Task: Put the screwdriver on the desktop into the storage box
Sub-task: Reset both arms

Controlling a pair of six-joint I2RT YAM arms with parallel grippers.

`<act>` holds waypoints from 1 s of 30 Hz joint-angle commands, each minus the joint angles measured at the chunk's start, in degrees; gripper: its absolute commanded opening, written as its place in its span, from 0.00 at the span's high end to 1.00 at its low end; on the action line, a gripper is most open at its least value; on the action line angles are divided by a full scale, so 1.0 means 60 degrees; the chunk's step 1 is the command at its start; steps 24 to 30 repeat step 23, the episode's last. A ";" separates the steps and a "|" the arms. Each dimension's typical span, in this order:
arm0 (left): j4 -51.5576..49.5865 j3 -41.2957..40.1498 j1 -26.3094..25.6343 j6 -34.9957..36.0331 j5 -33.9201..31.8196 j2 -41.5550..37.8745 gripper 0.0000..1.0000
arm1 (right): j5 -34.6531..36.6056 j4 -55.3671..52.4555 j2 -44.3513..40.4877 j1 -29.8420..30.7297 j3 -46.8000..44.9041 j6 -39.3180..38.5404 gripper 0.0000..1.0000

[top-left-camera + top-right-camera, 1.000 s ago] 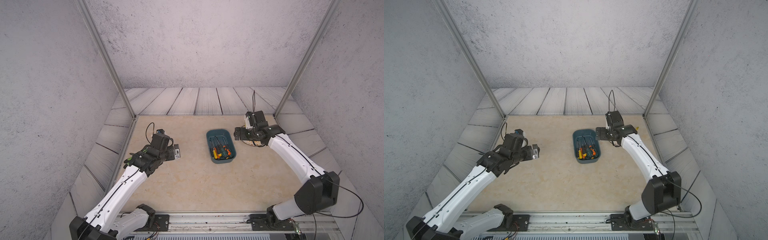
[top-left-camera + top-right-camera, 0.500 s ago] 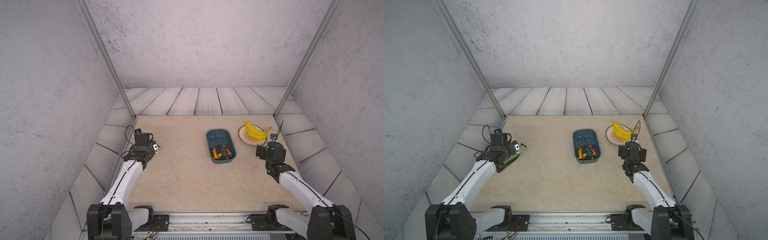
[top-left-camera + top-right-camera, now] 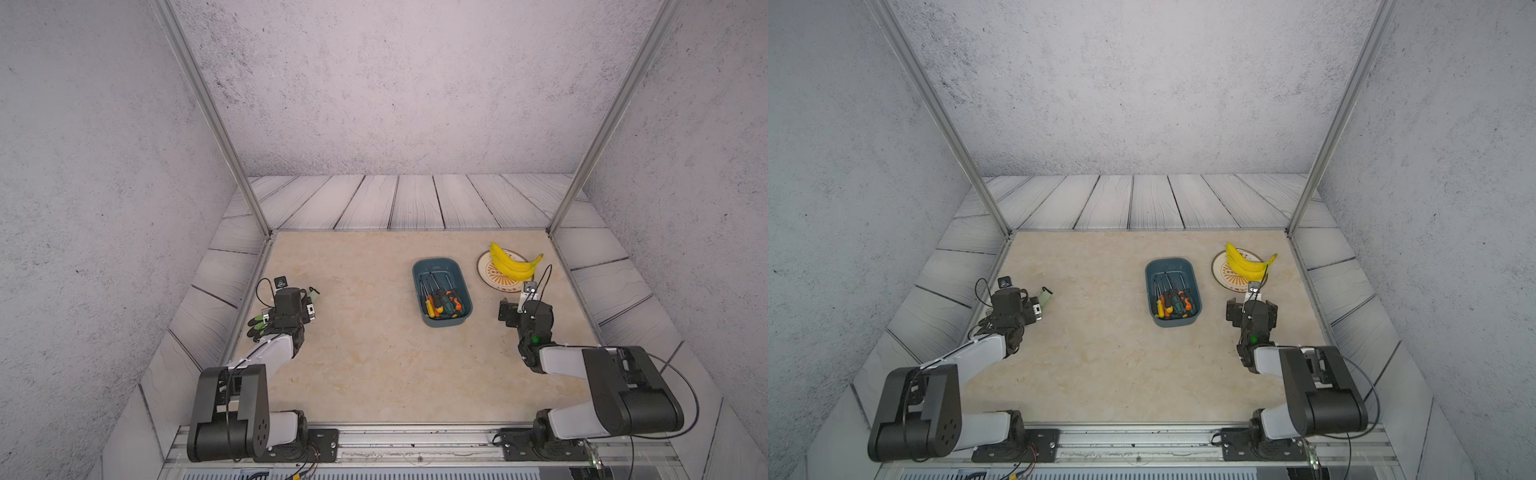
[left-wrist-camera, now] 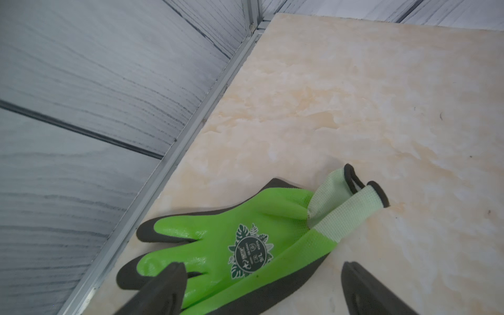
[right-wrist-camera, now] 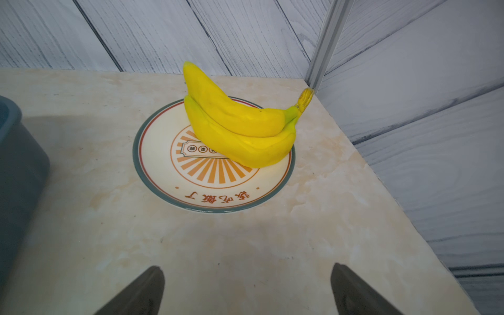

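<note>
The teal storage box (image 3: 442, 266) (image 3: 1171, 268) sits right of the middle of the beige desktop (image 3: 374, 353). Several screwdrivers (image 3: 440, 297) with orange, yellow and green handles lie inside it. I see no screwdriver on the bare desktop. My left gripper (image 3: 291, 309) (image 4: 261, 268) hangs open near the desktop's left rail, its fingers either side of a green glove (image 4: 245, 231). My right gripper (image 3: 525, 311) (image 5: 246, 268) is open and empty over bare desktop, in front of the plate, to the right of the box.
A round cream plate (image 3: 486, 276) (image 5: 218, 191) holding yellow bananas (image 3: 511, 266) (image 5: 240, 128) stands at the back right corner. The glove (image 3: 257, 326) lies by the left metal rail (image 4: 169, 161). Both arms are folded back near the front rail.
Both arms have drawn back toward the front. The right gripper left the spot over the plate, uncovering the bananas. The left gripper moved left to above the glove.
</note>
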 commanded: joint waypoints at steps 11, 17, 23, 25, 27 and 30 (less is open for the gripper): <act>0.5495 -0.0810 -0.0160 0.0998 0.1587 0.2056 0.02 | -0.0111 -0.0463 0.0627 -0.0203 0.1149 0.0163 0.01; 0.4519 -0.0497 -0.0297 0.1050 0.1427 0.1868 0.01 | -0.0084 -0.0996 0.0589 -0.0216 0.1368 0.0205 0.00; 0.4402 -0.0445 -0.0318 0.1082 0.1354 0.1837 0.01 | -0.0098 -0.0993 0.0596 -0.0203 0.1374 0.0266 0.00; 0.4402 -0.0445 -0.0318 0.1082 0.1354 0.1837 0.01 | -0.0098 -0.0993 0.0596 -0.0203 0.1374 0.0266 0.00; 0.4402 -0.0445 -0.0318 0.1082 0.1354 0.1837 0.01 | -0.0098 -0.0993 0.0596 -0.0203 0.1374 0.0266 0.00; 0.4402 -0.0445 -0.0318 0.1082 0.1354 0.1837 0.01 | -0.0098 -0.0993 0.0596 -0.0203 0.1374 0.0266 0.00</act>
